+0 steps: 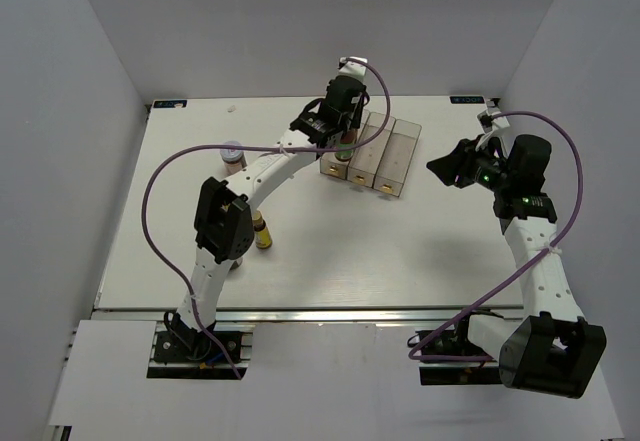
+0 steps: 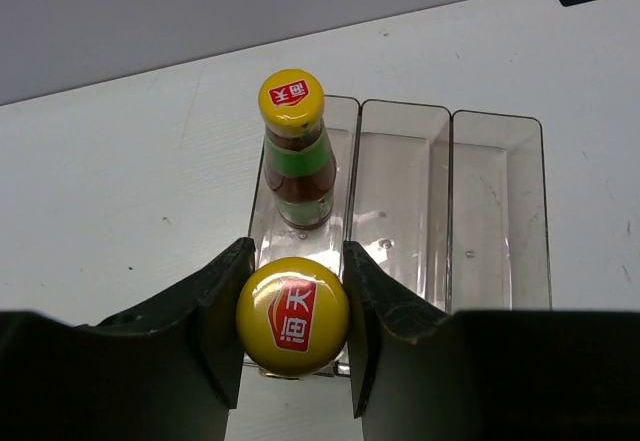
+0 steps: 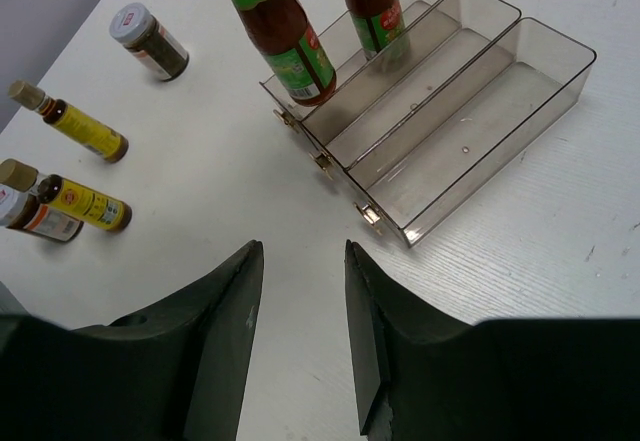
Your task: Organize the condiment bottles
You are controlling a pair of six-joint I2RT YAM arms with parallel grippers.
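Nearest the arm bases, the right gripper (image 3: 300,346) hovers over the white table (image 3: 560,291), its two black fingers apart with nothing between them. To its left, loose on the tabletop, are a slim yellow-brown gold-capped bottle (image 3: 78,123), a second slim yellow-brown bottle (image 3: 80,202), a squat brown white-lidded jar (image 3: 148,41) and a further brown container (image 3: 28,216) cut off by the frame edge. Farther back lies the clear three-compartment plastic tray (image 2: 497,221). Over the near end of its left-hand compartment, the left gripper (image 2: 294,286) clamps the yellow cap of a tilted red sauce bottle with a green label (image 3: 285,46); whether its base touches the tray floor cannot be told. Beyond it, a second red sauce bottle (image 2: 297,161) stands upright in the same compartment.
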